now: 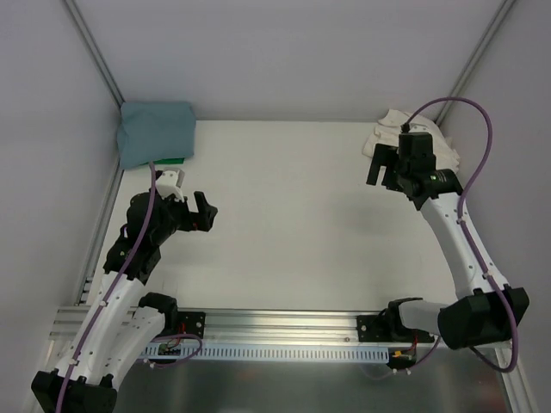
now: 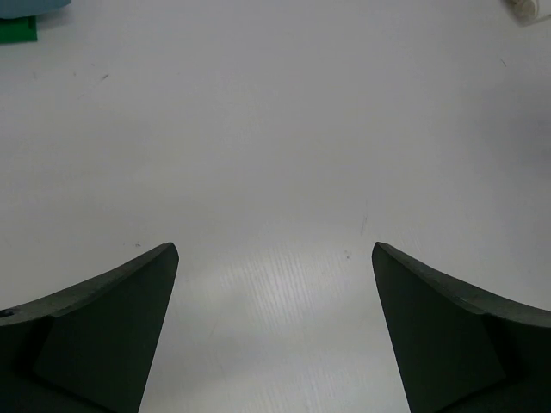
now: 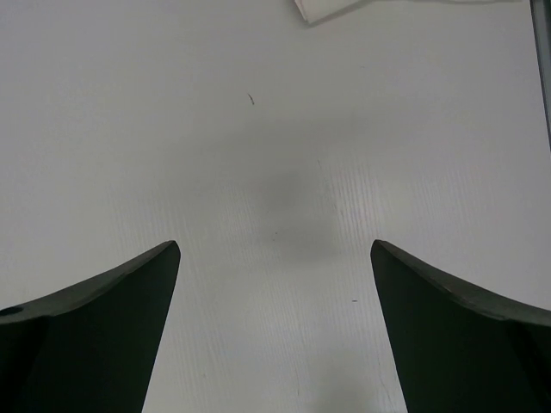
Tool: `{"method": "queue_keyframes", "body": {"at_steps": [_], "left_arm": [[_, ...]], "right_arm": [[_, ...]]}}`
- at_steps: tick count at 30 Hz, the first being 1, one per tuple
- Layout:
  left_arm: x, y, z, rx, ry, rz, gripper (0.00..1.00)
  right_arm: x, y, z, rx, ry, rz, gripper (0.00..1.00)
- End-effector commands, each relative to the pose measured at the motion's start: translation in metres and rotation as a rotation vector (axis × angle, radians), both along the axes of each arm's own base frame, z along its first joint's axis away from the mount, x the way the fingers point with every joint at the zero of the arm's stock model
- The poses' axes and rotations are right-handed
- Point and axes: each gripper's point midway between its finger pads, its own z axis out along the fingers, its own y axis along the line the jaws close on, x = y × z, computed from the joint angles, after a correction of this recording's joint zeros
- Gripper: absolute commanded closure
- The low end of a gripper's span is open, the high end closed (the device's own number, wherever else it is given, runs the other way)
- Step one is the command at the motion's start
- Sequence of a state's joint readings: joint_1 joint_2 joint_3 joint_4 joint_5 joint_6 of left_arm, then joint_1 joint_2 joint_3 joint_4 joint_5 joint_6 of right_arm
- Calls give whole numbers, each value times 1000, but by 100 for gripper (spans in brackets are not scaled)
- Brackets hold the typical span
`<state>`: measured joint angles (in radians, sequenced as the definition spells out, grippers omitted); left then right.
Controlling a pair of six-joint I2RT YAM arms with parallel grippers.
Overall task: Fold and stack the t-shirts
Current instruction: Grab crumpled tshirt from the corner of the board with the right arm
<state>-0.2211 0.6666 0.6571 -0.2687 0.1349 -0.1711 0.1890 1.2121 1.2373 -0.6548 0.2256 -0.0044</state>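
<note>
Hovering above the table (image 1: 284, 224), left gripper (image 1: 207, 212) and right gripper (image 1: 376, 165) were recorded spread wide, empty. Right gripper was positioned beside the crumpled cream t-shirt (image 1: 387, 125), far right corner, presumably for pickup. Teal t-shirt (image 1: 155, 129) was found folded, far left corner, likely as stack base.
</note>
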Motion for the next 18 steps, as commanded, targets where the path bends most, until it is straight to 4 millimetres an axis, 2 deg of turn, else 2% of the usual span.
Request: {"method": "queue_keyframes", "body": {"at_steps": [1,3,4,5,6,7,8,9,10,11,12,13,14,15,16,17,18], "left_arm": [[1,-5,18,-25,-47,-26,1],[0,-6,17,-25,-43,-30,1],[0,-6,18,-26,-46,-30,1],[0,-6,18,-26,-43,-32,1],[0,-6,18,-26,-45,-32,1],[1,-5,18,-26,-45,-29,1],[0,-6,19,-26,-45,-30,1],[1,-5,19,-24,-45,-29,1],[0,-6,18,-24,-44,-31,1],[0,-6,19,-25,-45,-32,1],[0,-6,19,-25,-44,-32,1],[0,-6,20,-26,-47,-32,1],[0,-6,19,-27,-43,-33,1],[-1,-6,19,-27,-42,-33,1],[0,-6,19,-28,-43,-35,1],[0,-6,18,-27,-40,-35,1],[-1,-7,18,-28,-40,-36,1]], "right_arm": [[30,-3,14,-23,-42,-21,0],[43,-4,13,-34,-41,-30,1],[54,-5,3,-51,-10,-37,1],[61,-7,2,-64,-4,-40,1],[72,-8,13,-79,-21,-38,0],[84,-12,-3,-111,27,-53,1],[92,-16,-4,-131,41,-64,1],[102,-18,11,-133,29,-77,1],[109,-19,8,-120,48,-85,1],[121,-23,-10,-116,97,-99,0],[132,-24,0,-106,77,-109,1],[140,-25,-2,-111,82,-112,1],[150,-27,-19,-129,122,-113,0],[157,-29,-22,-140,127,-117,1],[171,-33,-8,-149,91,-132,0],[179,-38,-30,-165,146,-142,1],[187,-41,-34,-167,150,-150,1]]}}
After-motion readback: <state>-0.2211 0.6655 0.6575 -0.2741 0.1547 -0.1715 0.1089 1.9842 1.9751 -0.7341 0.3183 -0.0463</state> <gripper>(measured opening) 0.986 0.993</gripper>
